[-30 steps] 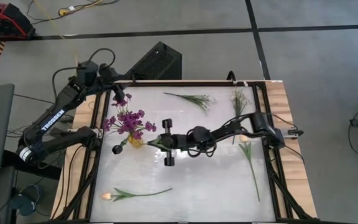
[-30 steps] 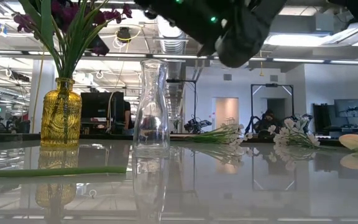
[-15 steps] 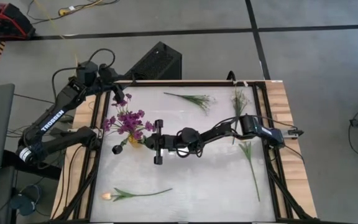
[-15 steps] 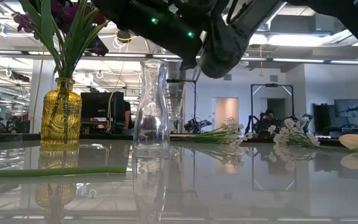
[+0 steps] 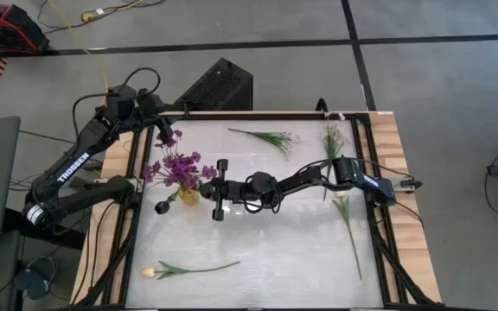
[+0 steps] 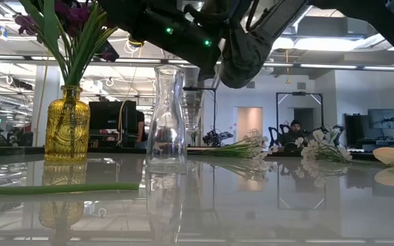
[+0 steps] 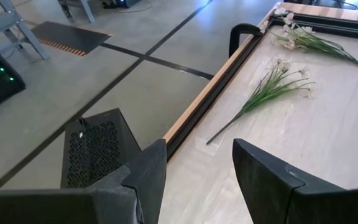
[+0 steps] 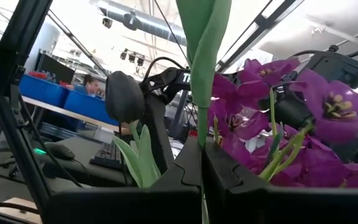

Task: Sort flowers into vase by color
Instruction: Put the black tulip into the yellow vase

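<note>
A yellow vase point(image 5: 187, 195) point(image 6: 67, 123) holds purple flowers point(image 5: 178, 166) and a dark purple bud point(image 5: 161, 207) that leans out toward the near left. A clear glass vase point(image 6: 166, 119) stands to its right in the low view. My right gripper point(image 5: 204, 180) point(image 8: 202, 146) is right beside the purple blossoms, shut on a green-stemmed flower point(image 8: 202, 37) whose top is out of frame. My left gripper point(image 5: 164, 135) point(image 7: 197, 168) hangs open at the table's far left corner with nothing between its fingers. My right gripper pinches the flower's green stem point(image 8: 199, 127) between its two fingers. The fingers come from the table's right, slanting upward. The stem stands up out of them into a broad green leaf point(image 8: 207, 25). Its lower end is hidden by the gripper.
White sprigs point(image 5: 271, 138) point(image 5: 331, 138) lie at the far side. A long stem point(image 5: 350, 229) lies at the right, its top under my right arm. A pale orange tulip point(image 5: 184, 269) lies near left. A black box point(image 5: 219, 86) stands beyond the far edge.
My right gripper, still shut on the stem, has moved toward the table's left and a little toward the far edge, closing in on the yellow vase and its purple blossoms. The arm has stretched out farther over the table.
</note>
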You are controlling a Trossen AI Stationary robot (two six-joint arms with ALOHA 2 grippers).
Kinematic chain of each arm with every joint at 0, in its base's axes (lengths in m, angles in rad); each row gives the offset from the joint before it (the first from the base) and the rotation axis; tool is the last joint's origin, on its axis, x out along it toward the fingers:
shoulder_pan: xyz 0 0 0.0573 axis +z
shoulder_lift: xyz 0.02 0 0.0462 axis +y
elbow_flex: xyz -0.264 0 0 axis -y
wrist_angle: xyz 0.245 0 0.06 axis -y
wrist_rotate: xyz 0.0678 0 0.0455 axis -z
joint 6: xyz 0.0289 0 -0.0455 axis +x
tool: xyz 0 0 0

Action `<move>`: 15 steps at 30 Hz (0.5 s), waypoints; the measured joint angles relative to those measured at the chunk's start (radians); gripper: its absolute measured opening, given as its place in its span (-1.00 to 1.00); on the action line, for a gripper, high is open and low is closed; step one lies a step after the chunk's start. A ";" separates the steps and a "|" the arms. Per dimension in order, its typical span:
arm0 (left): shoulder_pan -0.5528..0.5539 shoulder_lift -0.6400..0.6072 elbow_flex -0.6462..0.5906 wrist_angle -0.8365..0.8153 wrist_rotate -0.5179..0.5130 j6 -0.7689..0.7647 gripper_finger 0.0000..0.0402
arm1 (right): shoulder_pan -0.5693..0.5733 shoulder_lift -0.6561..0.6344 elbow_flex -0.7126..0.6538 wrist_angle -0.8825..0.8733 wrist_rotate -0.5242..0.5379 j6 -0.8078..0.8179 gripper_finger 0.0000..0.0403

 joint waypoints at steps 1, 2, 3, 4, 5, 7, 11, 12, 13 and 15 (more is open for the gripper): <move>0.000 0.000 0.000 0.000 -0.004 0.000 -0.14 | -0.002 0.000 0.000 0.001 -0.001 -0.001 -0.90; 0.000 0.000 0.000 0.000 -0.006 0.000 -0.14 | -0.003 0.000 0.000 0.002 -0.001 -0.001 -0.90; 0.000 0.000 0.000 0.000 -0.007 0.000 -0.14 | -0.005 0.000 0.000 0.003 0.000 -0.001 -0.90; 0.000 0.000 0.000 0.000 -0.007 0.000 -0.14 | -0.006 0.000 0.000 0.005 0.000 -0.005 -0.90; 0.000 0.000 0.000 0.000 -0.007 0.000 -0.14 | -0.007 0.000 0.000 0.010 0.000 -0.012 -0.90; 0.000 0.000 0.000 0.000 -0.007 0.000 -0.14 | -0.007 0.000 0.000 0.017 0.000 -0.016 -0.89; 0.000 0.000 0.000 0.000 -0.008 0.000 -0.14 | -0.010 -0.001 0.000 0.017 0.000 -0.017 -0.89; 0.000 0.000 0.000 0.000 -0.008 0.000 -0.14 | -0.010 -0.001 0.000 0.017 0.000 -0.018 -0.89; 0.000 0.000 0.000 0.000 -0.008 0.000 -0.14 | -0.010 -0.001 0.000 0.017 0.000 -0.019 -0.89; 0.000 0.000 0.000 0.000 -0.008 0.000 -0.14 | -0.011 -0.001 0.000 0.021 0.000 -0.019 -0.89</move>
